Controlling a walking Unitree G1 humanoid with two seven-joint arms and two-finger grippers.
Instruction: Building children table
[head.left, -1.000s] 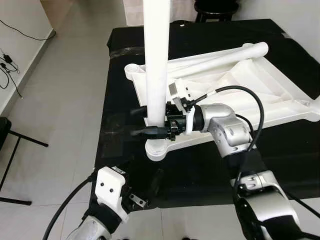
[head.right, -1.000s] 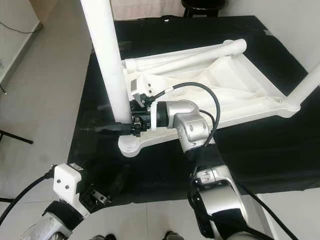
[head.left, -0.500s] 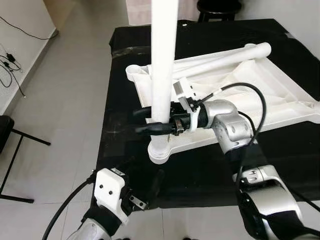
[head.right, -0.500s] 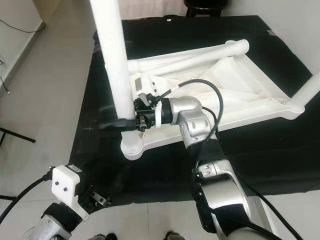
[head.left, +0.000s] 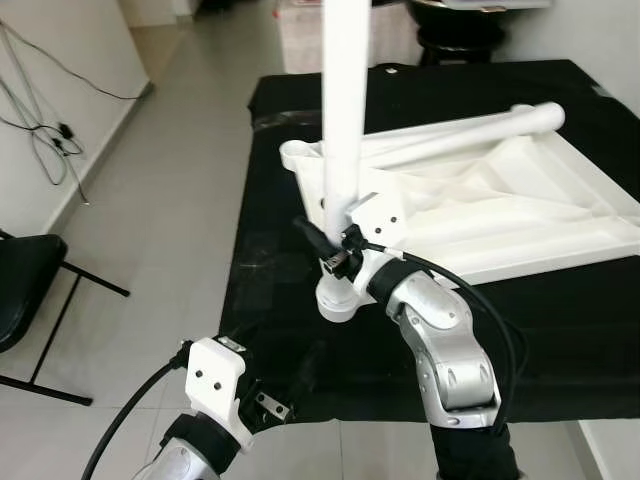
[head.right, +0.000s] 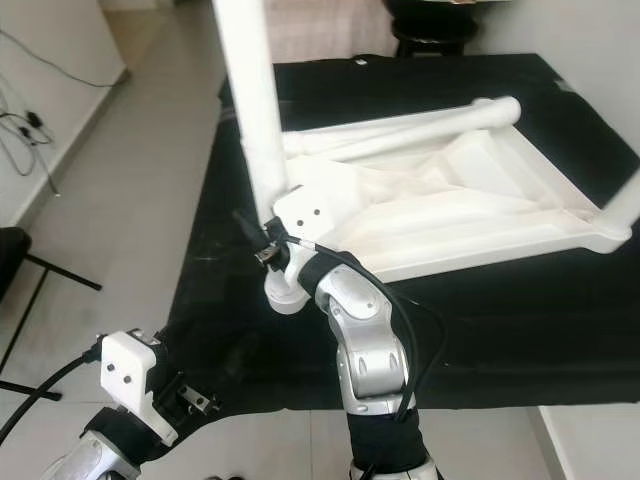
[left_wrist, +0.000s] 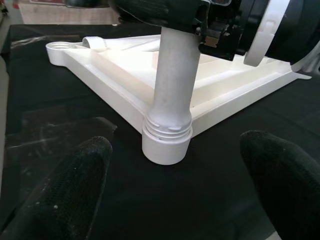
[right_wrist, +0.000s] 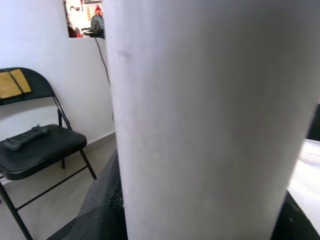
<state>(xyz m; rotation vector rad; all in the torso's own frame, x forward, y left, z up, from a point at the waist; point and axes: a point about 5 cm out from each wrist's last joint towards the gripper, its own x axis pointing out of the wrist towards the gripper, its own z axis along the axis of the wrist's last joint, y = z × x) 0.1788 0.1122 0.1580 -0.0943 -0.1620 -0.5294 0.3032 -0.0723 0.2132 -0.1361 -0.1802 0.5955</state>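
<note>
**Right gripper clamped on the upright leg**

Here I see the white tabletop (head.left: 480, 205) lying upside down on the black cloth (head.left: 560, 320) that covers the work surface. One white table leg (head.left: 342, 150) stands upright in the corner socket (head.left: 336, 300) at the tabletop's corner nearest me, at about 7 o'clock of the tabletop. A second leg (head.left: 470, 128) lies flat along the far edge, running toward 2 o'clock.

My right gripper (head.left: 325, 245) is pinching the upright leg low down, just above the socket; its black fingers (head.left: 308, 232) wrap the leg from both sides. In the right wrist view the leg (right_wrist: 200, 120) stands right against the camera, with dark finger pads showing at both of its sides.

My left gripper (left_wrist: 175, 195) hangs low at the near edge of the cloth, at about 7 o'clock from the socket and apart from it. Its two fingers (left_wrist: 75, 185) are spread wide with nothing between them, and the left wrist view looks between them at the base of the leg (left_wrist: 172, 90) seated in the socket (left_wrist: 166, 140).

A black folding chair (head.left: 30, 290) stands on the tiled floor (head.left: 170, 200) at 9 o'clock, and cables (head.left: 50, 130) trail down the wall beyond it.
</note>
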